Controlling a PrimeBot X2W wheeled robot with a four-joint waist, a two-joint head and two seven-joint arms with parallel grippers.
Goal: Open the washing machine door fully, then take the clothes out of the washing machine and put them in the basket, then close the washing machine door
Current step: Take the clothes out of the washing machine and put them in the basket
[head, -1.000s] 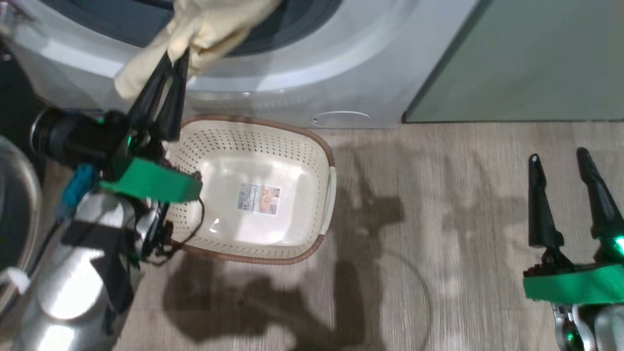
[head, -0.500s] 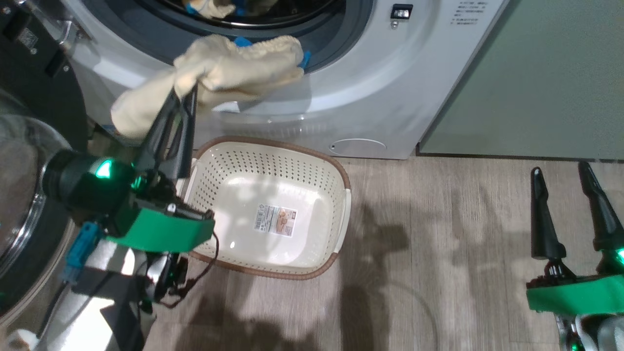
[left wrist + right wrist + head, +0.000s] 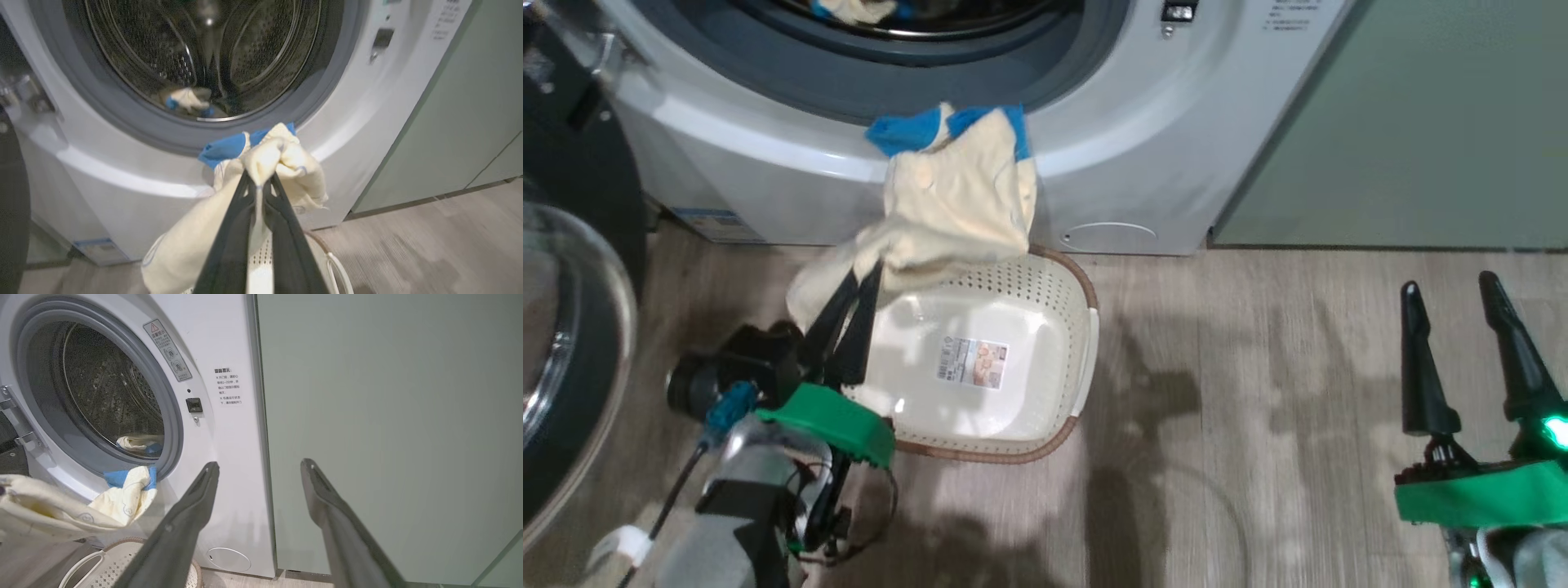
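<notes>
The white washing machine (image 3: 1143,147) stands open, its door (image 3: 572,269) swung out to the left. A pale-yellow garment of the clothes (image 3: 956,212), with a blue piece, hangs from the drum's grey lip down over the basket's back edge. My left gripper (image 3: 864,268) is shut on its lower fold, just over the left rim of the cream basket (image 3: 1013,306); the left wrist view shows the cloth pinched at the fingertips (image 3: 259,179). Another pale-yellow piece (image 3: 186,100) lies in the steel drum. My right gripper (image 3: 1450,294) is open over bare floor at the right.
Pale green cabinets (image 3: 1421,122) adjoin the washer's right side. Wood floor (image 3: 1258,392) stretches between the basket and my right arm. The open door's glass bowl (image 3: 564,343) bulges close beside my left arm.
My left gripper has drawn the garment out and down from the drum opening toward the basket; the cloth now hangs from the lip. The head camera shifted. The right gripper stayed put.
</notes>
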